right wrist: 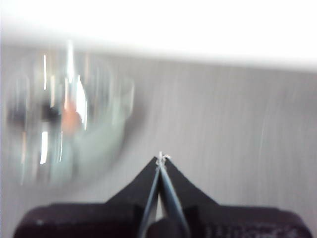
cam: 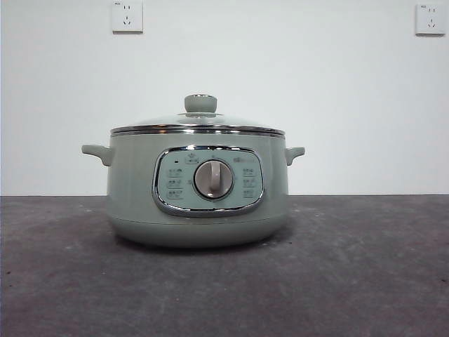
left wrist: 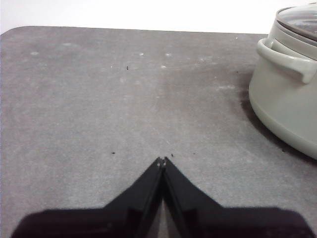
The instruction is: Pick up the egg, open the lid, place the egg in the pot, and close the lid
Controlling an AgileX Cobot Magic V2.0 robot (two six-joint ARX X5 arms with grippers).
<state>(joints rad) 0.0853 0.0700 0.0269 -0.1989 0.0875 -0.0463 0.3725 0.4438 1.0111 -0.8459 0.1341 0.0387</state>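
Observation:
The pale green pot (cam: 133, 189) stands in the middle of the table with the glass lid (cam: 168, 123) seated on its rim, knob up. Neither arm shows in the front view. My left gripper (left wrist: 162, 161) is shut and holds nothing; it hovers over bare table, with the pot (left wrist: 287, 109) and the lid's edge (left wrist: 302, 20) off to one side. My right gripper (right wrist: 161, 157) is also shut and holds nothing. Its view is motion-blurred and looks down on the lid (right wrist: 99, 84). A small reddish-orange blob, apparently the egg (right wrist: 72, 119), shows through the glass inside the pot.
The dark grey table (cam: 365, 281) runs wide on both sides of the pot. A white wall with two sockets (cam: 127, 16) stands behind it. The table's far edge (left wrist: 148, 29) shows in the left wrist view.

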